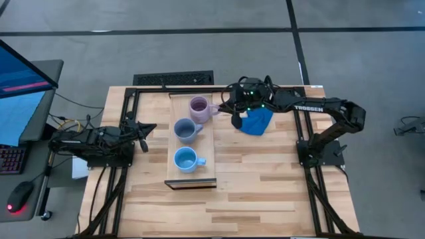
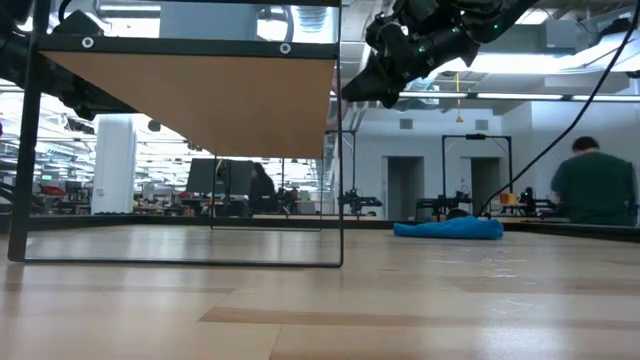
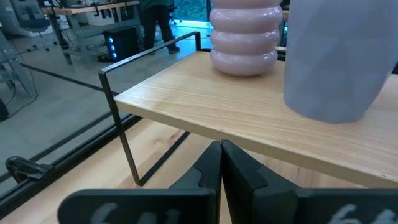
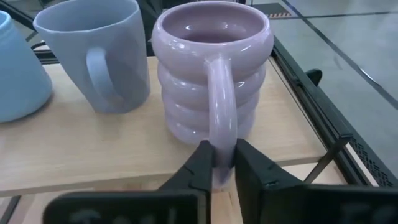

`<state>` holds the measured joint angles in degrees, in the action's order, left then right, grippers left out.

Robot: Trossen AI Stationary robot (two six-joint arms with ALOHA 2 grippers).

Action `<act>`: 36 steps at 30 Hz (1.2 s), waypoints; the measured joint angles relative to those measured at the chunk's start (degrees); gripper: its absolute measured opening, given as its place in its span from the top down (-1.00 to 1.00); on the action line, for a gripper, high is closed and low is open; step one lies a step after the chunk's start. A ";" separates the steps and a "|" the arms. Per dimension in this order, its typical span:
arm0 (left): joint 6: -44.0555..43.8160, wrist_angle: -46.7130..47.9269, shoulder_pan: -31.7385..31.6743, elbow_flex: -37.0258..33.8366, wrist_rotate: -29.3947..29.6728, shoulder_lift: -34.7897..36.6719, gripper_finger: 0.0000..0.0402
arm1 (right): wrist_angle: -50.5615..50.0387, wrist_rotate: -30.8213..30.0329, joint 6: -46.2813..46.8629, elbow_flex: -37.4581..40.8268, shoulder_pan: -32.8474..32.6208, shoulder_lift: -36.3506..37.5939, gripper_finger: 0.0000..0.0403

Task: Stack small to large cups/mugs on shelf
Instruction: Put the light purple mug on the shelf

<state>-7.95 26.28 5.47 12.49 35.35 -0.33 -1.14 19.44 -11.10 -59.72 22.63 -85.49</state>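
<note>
While my left gripper (image 1: 147,130) waits beside the shelf (image 1: 206,156) with its fingers pressed together, I see three mugs standing in a row on that board: the sky blue mug (image 1: 185,160), the slate blue mug (image 1: 185,129) and the lilac mug (image 1: 198,106). Further right, my right gripper (image 4: 219,163) pinches the lilac mug's handle (image 4: 221,106), with the blue cloth (image 1: 256,121) lying just beyond on the table (image 1: 265,186).
</note>
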 joint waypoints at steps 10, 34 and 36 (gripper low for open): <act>0.01 0.00 0.00 0.00 0.00 0.00 1.00 | 0.78 0.00 0.10 0.00 0.00 -0.09 0.72; 0.05 0.01 -0.01 0.00 0.00 0.00 1.00 | 4.03 -0.49 1.99 0.03 -0.87 -0.13 0.74; 0.05 0.00 -0.01 0.00 0.00 0.00 1.00 | 4.04 -1.95 2.54 0.02 -1.05 -0.13 0.74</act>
<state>-7.90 26.28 5.46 12.49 35.35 -0.34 2.90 17.49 -8.56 -59.70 21.58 -85.62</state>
